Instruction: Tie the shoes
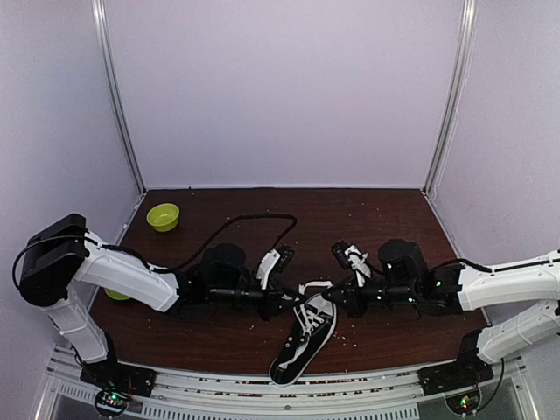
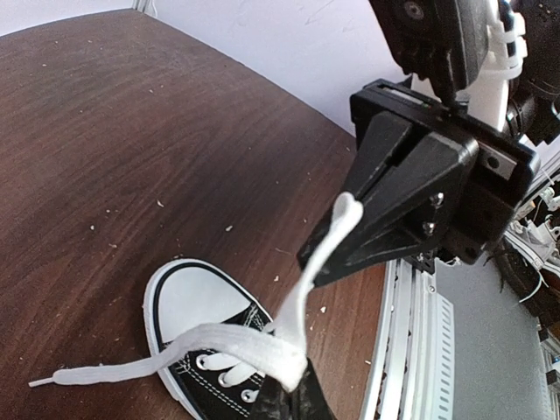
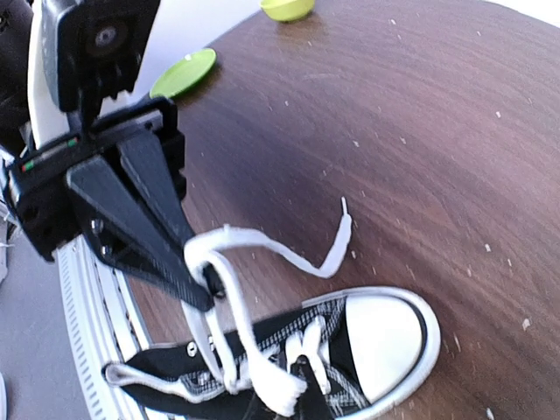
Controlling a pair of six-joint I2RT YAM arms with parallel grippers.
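Sneaker: the black low-top canvas sneaker (image 1: 302, 343) lies at lower centre of the top view on the brown table (image 1: 385, 219), heel toward the bottom edge.
Left gripper: the left gripper (image 3: 203, 282) is closed tight, pinching a loop of white lace (image 3: 262, 241).
Right gripper: the right gripper (image 2: 322, 254) is also clamped, nipping a raised strand of the lace.
Handling: the lace looks soft, flat and limp, and likely slips between hard fingers. The shoe looks light and may drag when pulled. Best gripped mid-strand near the eyelets.
Hidden: the bottom edge of each wrist view cuts off that arm's own gripper behind the fingertips. Whether any knot has formed cannot be told.
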